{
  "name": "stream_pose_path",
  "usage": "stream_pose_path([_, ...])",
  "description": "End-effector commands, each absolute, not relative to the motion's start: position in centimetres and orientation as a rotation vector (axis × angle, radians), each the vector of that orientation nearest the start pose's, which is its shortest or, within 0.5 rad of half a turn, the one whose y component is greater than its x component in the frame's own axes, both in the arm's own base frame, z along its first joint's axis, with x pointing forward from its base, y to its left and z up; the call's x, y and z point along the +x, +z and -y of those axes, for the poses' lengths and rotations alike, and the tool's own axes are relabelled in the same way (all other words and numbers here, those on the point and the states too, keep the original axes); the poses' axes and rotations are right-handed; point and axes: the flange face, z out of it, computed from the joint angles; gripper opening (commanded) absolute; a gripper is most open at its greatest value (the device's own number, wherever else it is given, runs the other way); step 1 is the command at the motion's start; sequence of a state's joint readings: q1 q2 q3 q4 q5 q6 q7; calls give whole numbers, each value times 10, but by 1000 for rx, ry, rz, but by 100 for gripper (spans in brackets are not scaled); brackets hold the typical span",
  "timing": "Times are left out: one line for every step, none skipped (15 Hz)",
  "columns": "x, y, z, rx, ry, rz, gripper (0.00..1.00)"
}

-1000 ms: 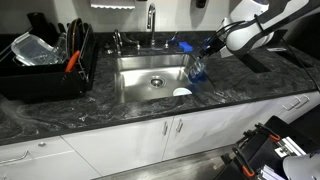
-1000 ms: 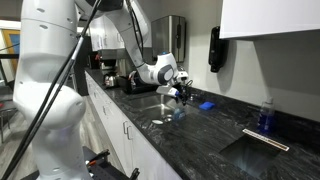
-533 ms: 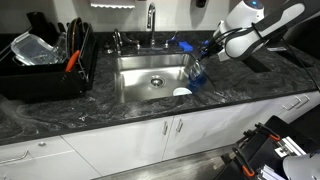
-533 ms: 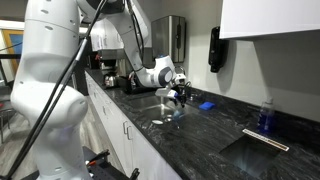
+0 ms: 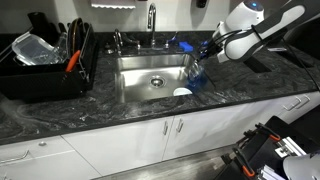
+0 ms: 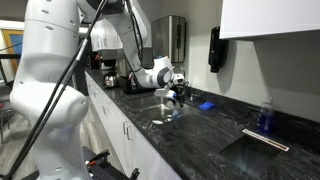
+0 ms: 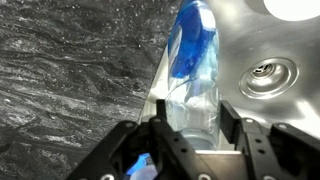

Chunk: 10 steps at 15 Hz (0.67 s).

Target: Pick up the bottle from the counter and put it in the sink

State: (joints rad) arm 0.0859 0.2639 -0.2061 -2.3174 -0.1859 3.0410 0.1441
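Fingers (image 7: pixel 250 140) clamped on bottle (image 5: pixel 196 68) at sink (image 5: pixel 135 75) edge, white round thing (image 5: pixel 181 92) right beside; dish rack (image 5: pixel 50 75) showed only in exterior view.

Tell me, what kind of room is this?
Probably a kitchen or office kitchenette: a stainless sink with a faucet, a black dish rack beside it, and a dark stone counter over white cabinets.

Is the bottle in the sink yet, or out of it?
Out: the gripper is shut on the bottle, holding it in the air over the sink's edge next to the counter.
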Motion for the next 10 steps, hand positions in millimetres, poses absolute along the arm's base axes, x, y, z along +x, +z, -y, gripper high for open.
stream_pose_path([551,286,41,-3139,-787,-66,28])
stream_pose_path([551,286,39,-3139,-792,-61,28])
stream_pose_path([551,285,38,-3140,-789,-57,28])
stream_pose_path([550,285,37,-3139,-790,-47,28])
stream_pose_path([550,284,36,-3139,-789,-43,28])
stream_pose_path([549,284,35,-3138,-788,-40,28])
stream_pose_path([548,284,35,-3137,-790,-39,28])
stream_pose_path([548,284,34,-3136,-787,-39,28])
stream_pose_path([548,283,35,-3137,-787,-40,28])
stream_pose_path([548,283,35,-3139,-782,-41,28])
